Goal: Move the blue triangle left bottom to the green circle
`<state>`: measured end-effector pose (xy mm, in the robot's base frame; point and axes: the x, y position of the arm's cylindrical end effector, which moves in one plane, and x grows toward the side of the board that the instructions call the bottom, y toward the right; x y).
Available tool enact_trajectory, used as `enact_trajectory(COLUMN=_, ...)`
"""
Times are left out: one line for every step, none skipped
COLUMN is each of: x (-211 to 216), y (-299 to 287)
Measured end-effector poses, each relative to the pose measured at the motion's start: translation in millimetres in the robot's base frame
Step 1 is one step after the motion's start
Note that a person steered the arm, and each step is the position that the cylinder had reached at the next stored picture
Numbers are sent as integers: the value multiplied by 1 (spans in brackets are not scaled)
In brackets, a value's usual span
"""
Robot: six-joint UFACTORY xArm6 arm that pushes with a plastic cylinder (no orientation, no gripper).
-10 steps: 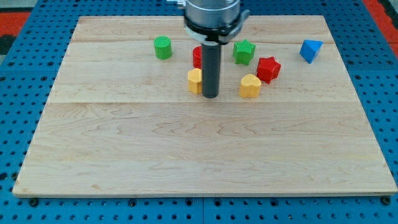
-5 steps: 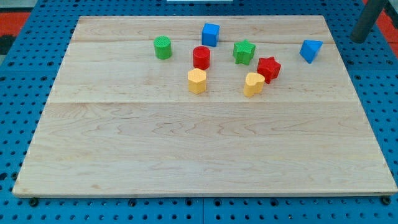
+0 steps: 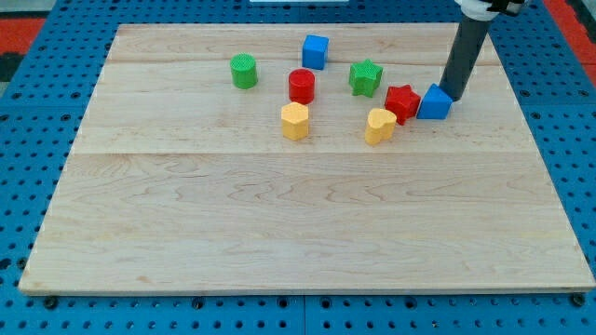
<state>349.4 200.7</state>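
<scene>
My tip (image 3: 453,97) set against the blue triangle (image 3: 434,103) at its right, triangle touching the red star (image 3: 402,100), green circle (image 3: 244,71) well apart at left, no hand fitted, wooden worktop (image 3: 298,223).

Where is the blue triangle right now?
The blue triangle sits at the board's upper right in the camera view, touching the red star on its left, with my tip against its right side.
</scene>
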Motion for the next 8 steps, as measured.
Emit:
enact_trajectory(x=-15, y=0)
enact_trajectory(x=-13, y=-12)
enact_trajectory(x=-6, y=-21)
enact_trajectory(x=10, y=-21)
enact_trajectory(x=30, y=-21)
enact_trajectory(x=45, y=-25)
enact_trajectory(x=64, y=-52)
enact_trajectory(x=89, y=-101)
